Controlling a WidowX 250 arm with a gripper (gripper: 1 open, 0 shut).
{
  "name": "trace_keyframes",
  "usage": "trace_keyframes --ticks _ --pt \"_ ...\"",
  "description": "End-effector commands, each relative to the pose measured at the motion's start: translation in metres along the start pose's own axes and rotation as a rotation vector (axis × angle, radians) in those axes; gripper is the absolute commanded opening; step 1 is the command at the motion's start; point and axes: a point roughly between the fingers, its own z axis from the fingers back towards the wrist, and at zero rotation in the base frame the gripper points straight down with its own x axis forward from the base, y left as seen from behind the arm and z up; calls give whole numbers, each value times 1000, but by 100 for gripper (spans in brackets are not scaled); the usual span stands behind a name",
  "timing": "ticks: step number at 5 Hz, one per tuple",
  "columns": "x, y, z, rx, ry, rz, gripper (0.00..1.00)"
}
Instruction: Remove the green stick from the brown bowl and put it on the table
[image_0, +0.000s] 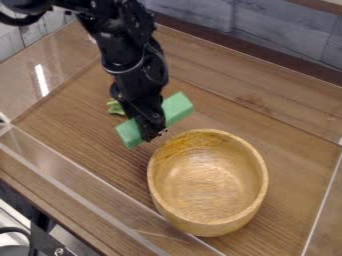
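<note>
While pinching the green stick (151, 120), the gripper (150, 124) hangs at the brown bowl's (207, 182) eleven o'clock rim, above the table (80, 140).

There is only one camera, placed high and quite near in front of the table (80, 150), looking down at an angle across the brown bowl (207, 180) toward the arm and the back wall.

You have one green stick (151, 119), one brown bowl (207, 181), one table (281, 105) under them, and one gripper (151, 128) on a single black arm (118, 40). One small red fruit toy (115, 99) is hidden behind the arm, all but its green leaf.
</note>
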Motion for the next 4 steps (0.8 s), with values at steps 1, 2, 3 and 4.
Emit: trace_keyframes --ticks 1,2,3,4 --pt "9 7 6 28 -24 55 0" --pt "5 3 11 33 -16 118 0" --pt "1 1 14 40 -10 174 0" --pt "-4 1 8 53 -1 228 0"
